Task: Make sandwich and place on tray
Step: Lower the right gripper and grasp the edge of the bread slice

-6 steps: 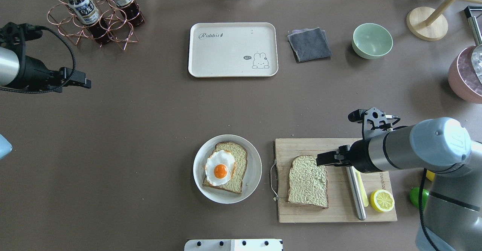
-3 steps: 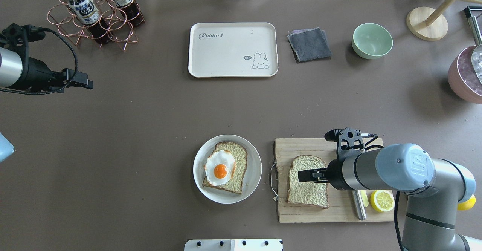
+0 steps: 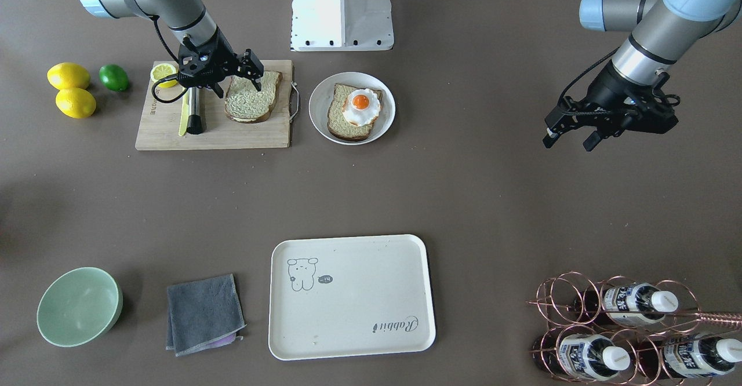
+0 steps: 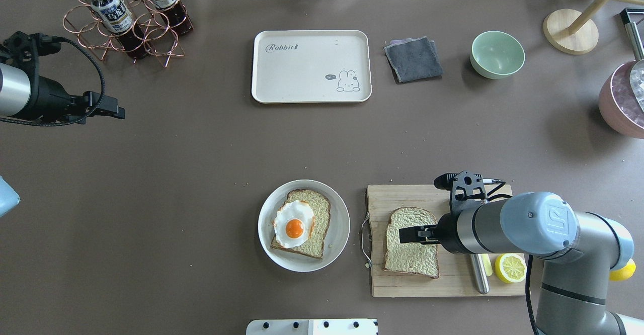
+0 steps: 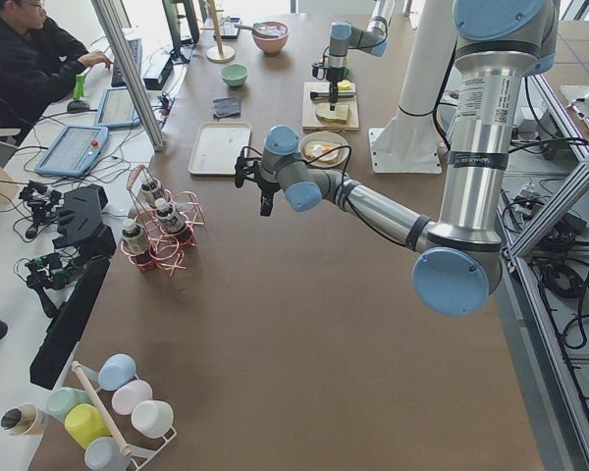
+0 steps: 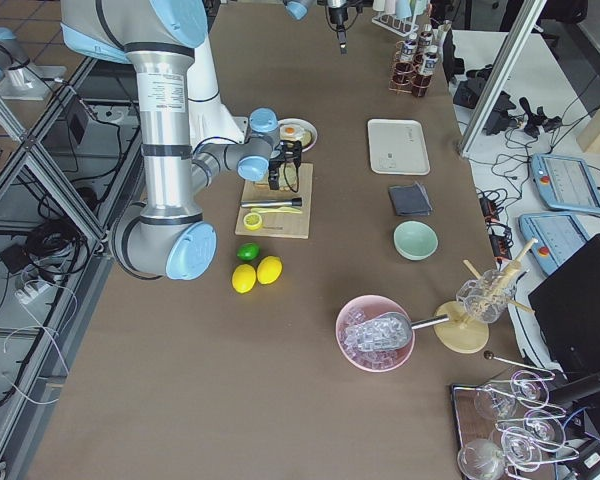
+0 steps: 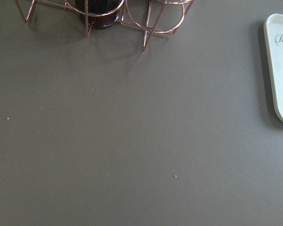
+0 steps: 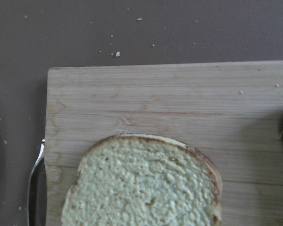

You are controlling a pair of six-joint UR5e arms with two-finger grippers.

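One bread slice (image 4: pixel 411 257) lies on the wooden cutting board (image 4: pixel 417 194); it also shows in the right wrist view (image 8: pixel 146 188). My right gripper (image 4: pixel 410 234) hovers over this slice, open and empty, its fingers spread in the front view (image 3: pixel 237 87). The other slice (image 4: pixel 317 209) lies on a round white plate (image 4: pixel 342 224) with the fried egg (image 4: pixel 294 223) on top. The cream tray (image 4: pixel 312 66) stands bare at the far middle. My left gripper (image 4: pixel 118 112) is open and empty above the table at the left, far from the food (image 3: pixel 567 142).
A steel-handled knife (image 4: pixel 478 274) and a lemon half (image 4: pixel 510 268) lie on the board's right part. Two lemons (image 3: pixel 69 76) and a lime (image 3: pixel 114 77) sit beside it. A grey cloth (image 4: pixel 413 59), green bowl (image 4: pixel 497 54), bottle rack (image 4: pixel 126 18) and pink bowl (image 4: pixel 624 98) stand at the far side.
My right gripper has come down a little over the bread slice on the board. The left arm has barely shifted.
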